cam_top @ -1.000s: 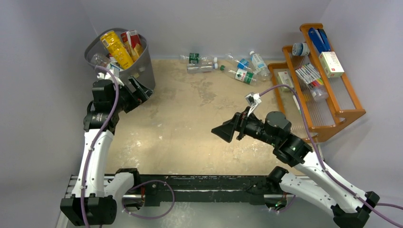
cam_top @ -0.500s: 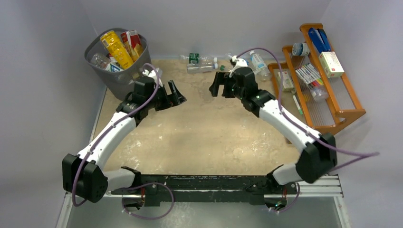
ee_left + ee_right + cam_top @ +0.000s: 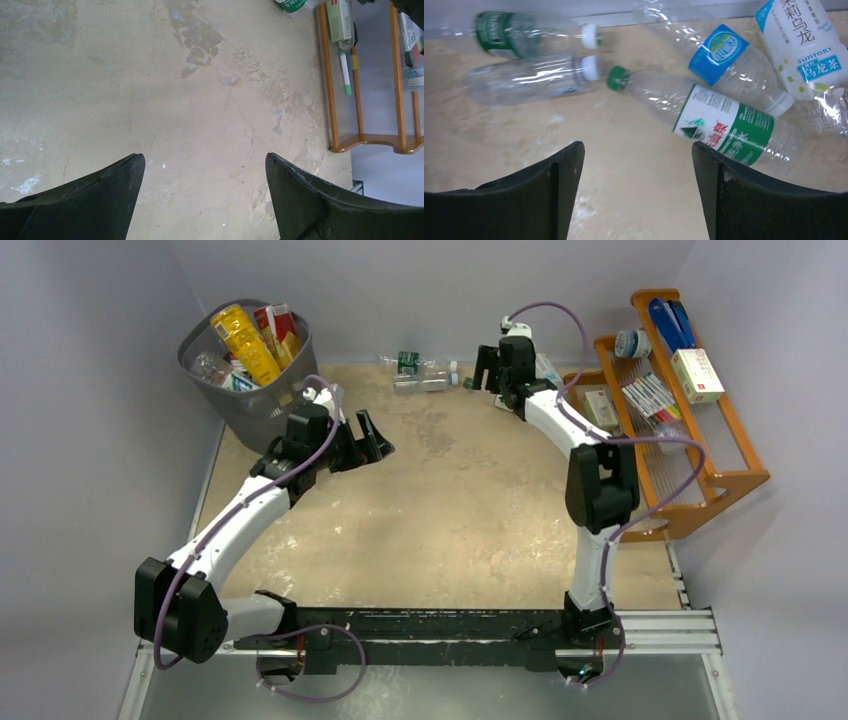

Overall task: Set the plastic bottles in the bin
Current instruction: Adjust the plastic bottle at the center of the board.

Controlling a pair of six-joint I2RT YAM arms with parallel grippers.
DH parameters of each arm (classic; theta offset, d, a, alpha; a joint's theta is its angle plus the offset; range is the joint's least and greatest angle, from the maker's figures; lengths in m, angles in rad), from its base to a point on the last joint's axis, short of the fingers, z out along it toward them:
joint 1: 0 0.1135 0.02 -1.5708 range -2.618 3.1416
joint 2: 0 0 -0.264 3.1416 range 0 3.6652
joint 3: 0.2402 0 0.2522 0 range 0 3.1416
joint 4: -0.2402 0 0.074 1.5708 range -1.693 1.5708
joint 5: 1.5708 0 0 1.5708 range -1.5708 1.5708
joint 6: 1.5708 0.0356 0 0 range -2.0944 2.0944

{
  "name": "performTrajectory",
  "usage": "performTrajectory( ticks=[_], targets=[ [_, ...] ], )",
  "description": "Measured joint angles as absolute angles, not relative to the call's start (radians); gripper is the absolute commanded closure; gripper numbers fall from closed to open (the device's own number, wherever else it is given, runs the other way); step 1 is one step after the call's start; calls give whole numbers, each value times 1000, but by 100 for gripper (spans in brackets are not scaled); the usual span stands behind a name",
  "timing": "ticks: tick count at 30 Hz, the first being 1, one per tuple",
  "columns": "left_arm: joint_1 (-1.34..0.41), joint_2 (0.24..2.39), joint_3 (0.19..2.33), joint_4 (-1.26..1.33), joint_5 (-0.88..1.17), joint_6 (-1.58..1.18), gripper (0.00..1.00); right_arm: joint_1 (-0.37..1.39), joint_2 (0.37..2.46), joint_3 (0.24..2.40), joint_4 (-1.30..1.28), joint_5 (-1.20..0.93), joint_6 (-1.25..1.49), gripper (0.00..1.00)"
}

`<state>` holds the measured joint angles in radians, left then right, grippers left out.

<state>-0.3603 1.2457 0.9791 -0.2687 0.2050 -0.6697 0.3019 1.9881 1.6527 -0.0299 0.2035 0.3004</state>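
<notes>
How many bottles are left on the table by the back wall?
5: green-label bottle far left, clear bottle beside it, green-cap bottle in the middle, blue-label bottle behind that, white-label bottle far right. More may lie outside the wrist view.

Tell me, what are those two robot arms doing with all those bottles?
They are tidying plastic bottles into the grey bin, which is already piled high. The right gripper hangs open and empty over the leftover bottles lying by the back wall, nearest the green-capped bottle. The left gripper is open and empty too, above the table beside the bin. Nothing is being held right now.
</notes>
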Motion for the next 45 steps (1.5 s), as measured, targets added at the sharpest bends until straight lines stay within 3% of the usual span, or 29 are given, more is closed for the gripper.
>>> performTrajectory(
  ticks=[8, 17, 30, 45],
  targets=[
    [-363, 1246, 966, -256, 206, -668, 10, 226, 2172, 1732, 0, 212, 298, 23],
    [-383, 1246, 944, -226, 205, -670, 10, 210, 2240, 1850, 22, 186, 294, 22],
    [-478, 1245, 927, -218, 141, -696, 10, 149, 2304, 1824, 39, 6, 288, 24],
    [-666, 1106, 888, -263, -27, -751, 10, 195, 1925, 1200, 155, -110, 309, 33]
  ],
)
